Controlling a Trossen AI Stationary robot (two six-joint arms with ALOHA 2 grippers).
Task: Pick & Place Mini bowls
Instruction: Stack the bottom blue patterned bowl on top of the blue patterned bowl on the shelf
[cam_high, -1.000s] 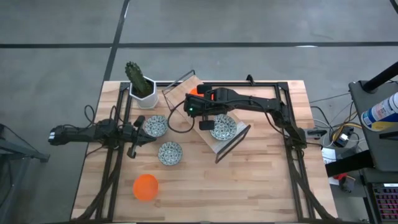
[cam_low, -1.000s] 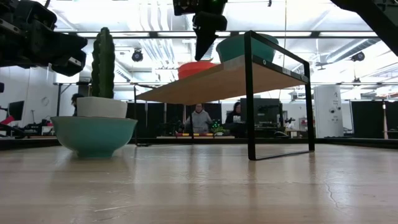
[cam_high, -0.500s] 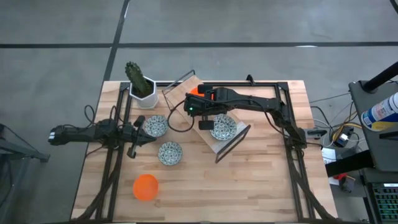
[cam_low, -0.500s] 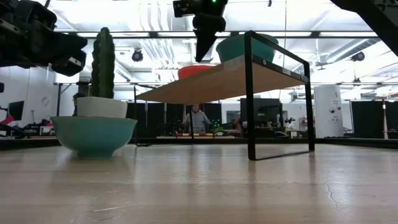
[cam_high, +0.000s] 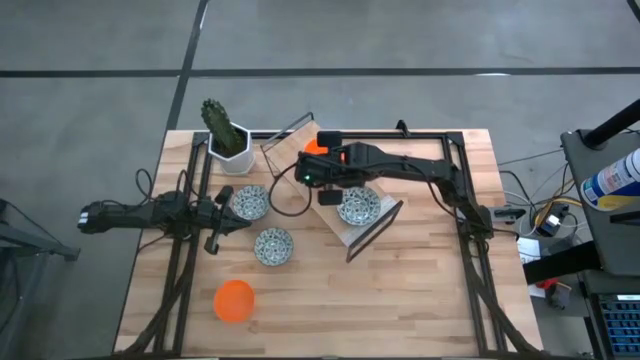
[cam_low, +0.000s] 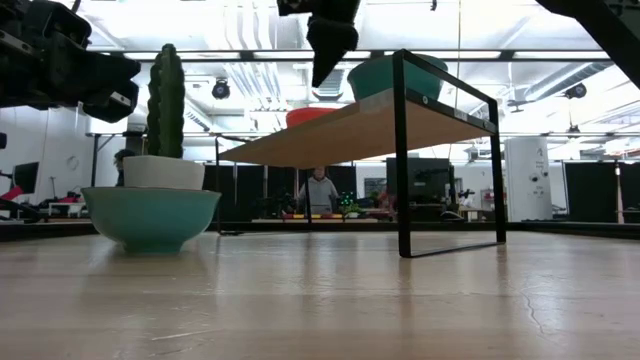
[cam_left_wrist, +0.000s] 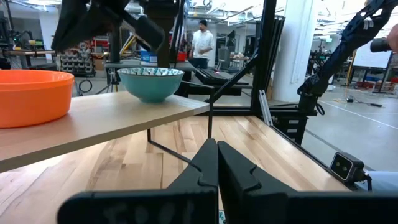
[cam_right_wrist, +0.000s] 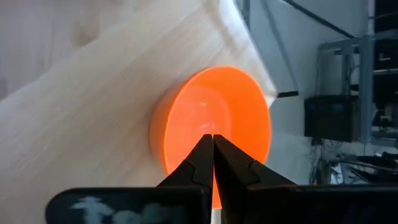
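Slightly raised since earlier, the right tool (cam_high: 322, 178) is held shut and empty above an orange bowl (cam_right_wrist: 211, 127); opening before descent is advised.

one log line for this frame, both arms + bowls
right gripper: shut, above orange bowl on shelf | left gripper: shut, waiting by patterned bowl

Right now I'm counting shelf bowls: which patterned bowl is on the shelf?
The patterned bowl beside the right gripper; the other two sit on the table itself.
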